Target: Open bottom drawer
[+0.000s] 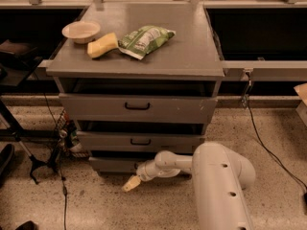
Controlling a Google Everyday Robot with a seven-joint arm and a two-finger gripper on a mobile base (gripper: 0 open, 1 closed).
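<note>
- Grey bottom drawer (111, 165) sits lowest in the cabinet (192, 47), under the middle drawer (105, 141); I judge it barely opened, if at all
- my gripper (131, 183) hangs just in front of its front, near the floor; open or closed, I cannot tell
- next I need its handle, which I cannot see behind my arm (165, 164); forearm reaches left, low, wrist tipped down

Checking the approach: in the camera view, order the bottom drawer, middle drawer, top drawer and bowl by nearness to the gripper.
1. bottom drawer, right by the floor-level gripper
2. middle drawer, tier above
3. top drawer, highest tier
4. bowl, cabinet top, left
</note>
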